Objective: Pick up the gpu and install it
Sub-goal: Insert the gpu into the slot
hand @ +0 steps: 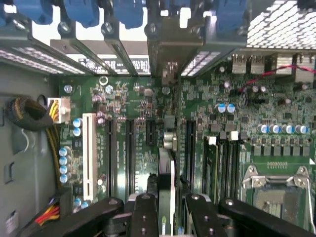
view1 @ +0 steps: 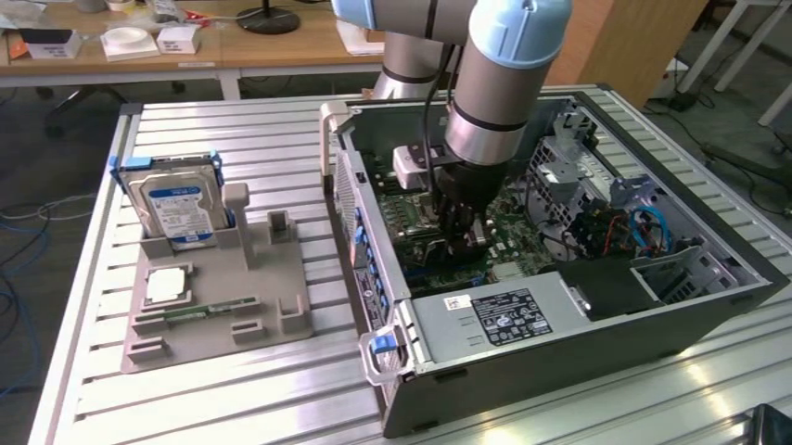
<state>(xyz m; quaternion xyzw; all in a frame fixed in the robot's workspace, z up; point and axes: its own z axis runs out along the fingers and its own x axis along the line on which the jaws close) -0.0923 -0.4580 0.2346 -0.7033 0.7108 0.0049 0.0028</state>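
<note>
1. Pincer (hand: pixel 168 210): clenched on the gpu (hand: pixel 166 170), one black finger (hand: pixel 144 212) on each face of the card.
2. Gpu: seen edge-on in the wrist view, upright between the fingers, running from the pincer toward the rear slot openings of the PC case (view1: pixel 693 306). Its silver end bracket lay at the far end from the pincer.
3. Motherboard (hand: pixel 138 148): directly beneath pincer and gpu. Black expansion slots ran parallel to the card on both sides; a white slot (hand: pixel 89 153) lay farther out. Whether the card's edge had entered a slot could not be told.
4. CPU socket (hand: pixel 276 192): near the pincer, on the side opposite the white slot.
5. Ext. view: arm reached down into the open case, pincer (view1: pixel 465 236) low over the board.
6. Gray holder (view1: pixel 285 297): well apart from the pincer, toward the ext. view's left, on the slatted surface (view1: pixel 248 399). It carried a hard drive (view1: pixel 180 206) standing upright and a memory stick (view1: pixel 204 311) lying flat.
</note>
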